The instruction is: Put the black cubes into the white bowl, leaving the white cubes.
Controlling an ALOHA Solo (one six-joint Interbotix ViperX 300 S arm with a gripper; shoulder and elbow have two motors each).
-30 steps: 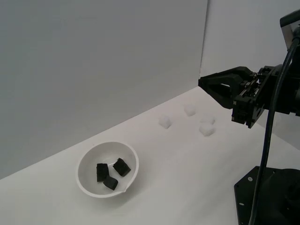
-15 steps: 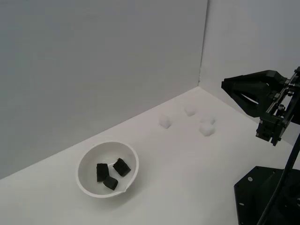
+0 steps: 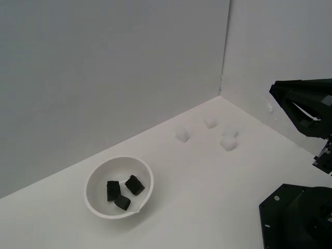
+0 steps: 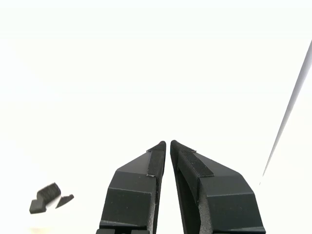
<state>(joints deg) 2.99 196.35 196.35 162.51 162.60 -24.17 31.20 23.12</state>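
The white bowl (image 3: 95,179) sits on the white surface at the exterior view's lower left. Three black cubes lie inside it (image 3: 112,190) (image 3: 134,184) (image 3: 122,202). White cubes rest farther back near the corner of the walls: one (image 3: 182,135), another (image 3: 210,122), and two close together. My gripper (image 3: 272,91) hangs in the air at the exterior view's right edge, far from the bowl and beyond the white cubes. Its fingers meet at the tips with nothing between them (image 4: 168,143). In the washed-out wrist view the black cubes (image 4: 45,199) show as small dark shapes.
Grey walls meet in a corner behind the white cubes. The arm's black base (image 3: 295,218) fills the exterior view's lower right corner.
The gripper has drawn back toward the exterior view's right, away from above the white cubes. It stays shut. The black cubes in the bowl have not moved.
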